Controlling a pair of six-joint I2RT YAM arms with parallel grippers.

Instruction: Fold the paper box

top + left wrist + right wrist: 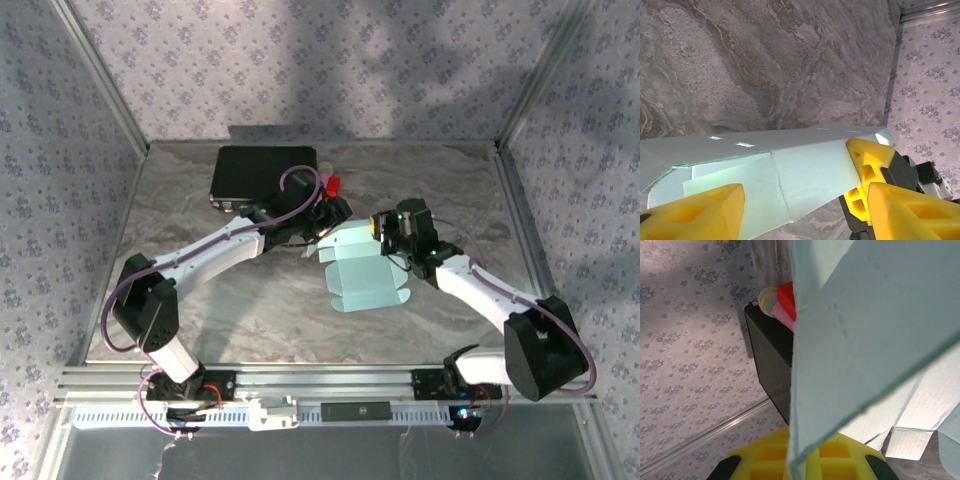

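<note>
The paper box [365, 278] is a pale blue die-cut blank in the middle of the table, its far edge lifted. My right gripper [384, 232] is shut on that raised far edge. In the right wrist view the card [875, 325] rises straight out of the closed yellow jaws [800, 460]. My left gripper [328, 222] is at the blank's far-left corner. Its yellow fingers [695, 212] stand wide apart and open, with a creased panel of the card [805, 170] lying across the gap. The right gripper's yellow finger [867, 165] pinches the card farther right.
A black rectangular case [262, 172] lies at the back left of the marble table [250, 300], with a red and pink object [332, 183] beside it. Patterned walls and metal rails [520, 200] enclose the table.
</note>
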